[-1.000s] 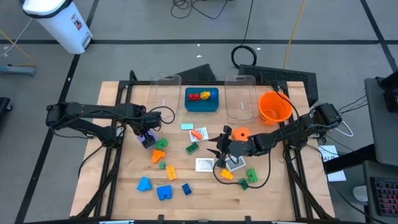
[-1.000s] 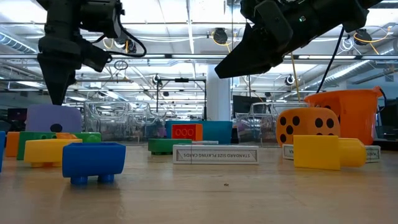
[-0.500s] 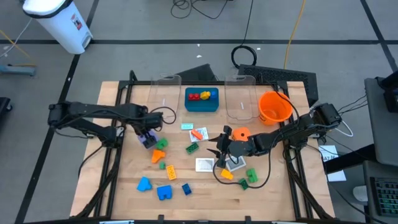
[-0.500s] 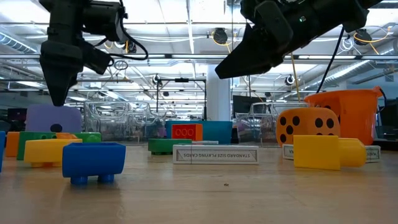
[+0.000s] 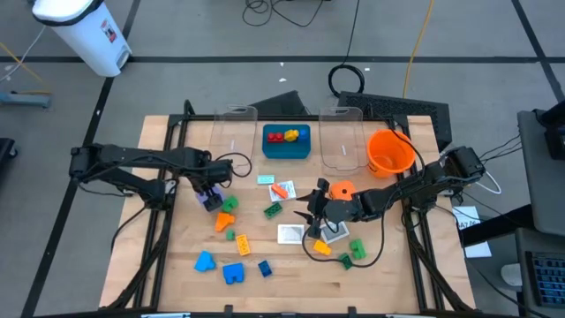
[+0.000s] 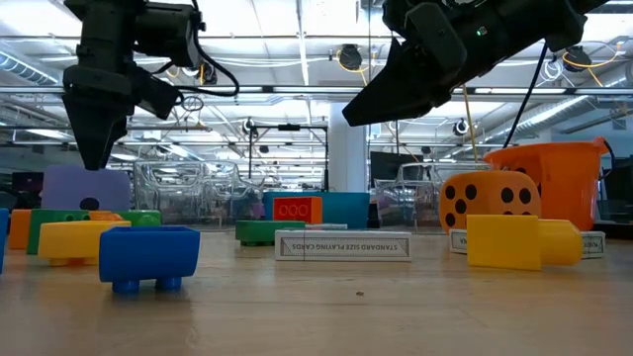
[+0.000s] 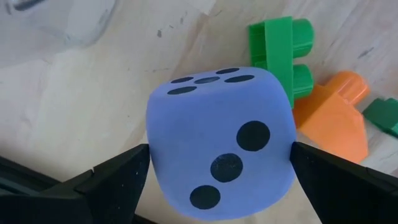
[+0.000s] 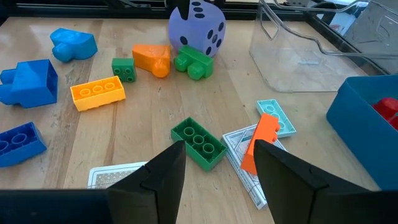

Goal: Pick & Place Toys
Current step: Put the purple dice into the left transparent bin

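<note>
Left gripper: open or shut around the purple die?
Open. The left gripper has its fingers spread either side of the purple die, which sits on the table.

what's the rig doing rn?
Sorting toys on the table. The left gripper is over the purple die, fingers open on either side of it, not closed on it. The right gripper hangs mid-table above the cards and a green brick, holding nothing. The teal tray already has red and yellow pieces in it; most bricks lie loose.
</note>
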{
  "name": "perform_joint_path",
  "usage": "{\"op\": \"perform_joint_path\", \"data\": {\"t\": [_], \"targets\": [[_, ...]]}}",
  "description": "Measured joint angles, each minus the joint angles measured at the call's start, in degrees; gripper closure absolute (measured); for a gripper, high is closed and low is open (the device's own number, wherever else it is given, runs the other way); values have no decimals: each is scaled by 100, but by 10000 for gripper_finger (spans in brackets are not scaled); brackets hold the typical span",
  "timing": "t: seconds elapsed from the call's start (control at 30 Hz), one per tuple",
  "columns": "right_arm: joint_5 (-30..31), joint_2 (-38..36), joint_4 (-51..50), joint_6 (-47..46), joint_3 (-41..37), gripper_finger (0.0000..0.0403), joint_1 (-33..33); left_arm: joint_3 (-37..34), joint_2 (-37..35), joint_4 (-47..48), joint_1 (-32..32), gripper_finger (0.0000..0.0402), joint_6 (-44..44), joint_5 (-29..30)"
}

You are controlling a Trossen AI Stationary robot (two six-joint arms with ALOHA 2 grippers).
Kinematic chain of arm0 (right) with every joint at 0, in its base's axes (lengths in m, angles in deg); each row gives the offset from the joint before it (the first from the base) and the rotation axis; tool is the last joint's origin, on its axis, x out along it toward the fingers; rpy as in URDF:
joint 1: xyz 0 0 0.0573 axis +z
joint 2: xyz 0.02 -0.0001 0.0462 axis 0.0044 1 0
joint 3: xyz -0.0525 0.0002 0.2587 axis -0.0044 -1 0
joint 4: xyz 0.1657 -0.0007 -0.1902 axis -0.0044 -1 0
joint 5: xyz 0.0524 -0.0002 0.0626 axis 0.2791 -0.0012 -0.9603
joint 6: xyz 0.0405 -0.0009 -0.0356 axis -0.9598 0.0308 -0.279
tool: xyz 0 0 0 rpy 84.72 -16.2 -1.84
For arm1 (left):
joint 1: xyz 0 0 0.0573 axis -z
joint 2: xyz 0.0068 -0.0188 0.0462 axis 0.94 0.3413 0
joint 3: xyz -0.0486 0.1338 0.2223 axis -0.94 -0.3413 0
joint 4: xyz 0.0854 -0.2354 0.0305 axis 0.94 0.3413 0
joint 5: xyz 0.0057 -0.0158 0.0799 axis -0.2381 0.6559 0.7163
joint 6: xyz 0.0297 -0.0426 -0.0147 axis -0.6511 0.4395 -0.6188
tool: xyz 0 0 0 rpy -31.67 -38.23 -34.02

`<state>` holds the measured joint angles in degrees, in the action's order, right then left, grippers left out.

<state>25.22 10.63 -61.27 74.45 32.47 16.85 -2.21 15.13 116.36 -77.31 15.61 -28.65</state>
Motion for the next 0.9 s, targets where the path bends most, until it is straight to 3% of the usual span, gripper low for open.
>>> {"op": "perform_joint_path", "data": {"t": [0.33, 0.9], "targets": [[0, 0, 0, 0, 0, 218, 0, -9, 0, -5, -4, 9, -174, -8], [0, 0, -10, 0, 0, 218, 0, -9, 208, -74, 26, 22, -477, -594]]}}
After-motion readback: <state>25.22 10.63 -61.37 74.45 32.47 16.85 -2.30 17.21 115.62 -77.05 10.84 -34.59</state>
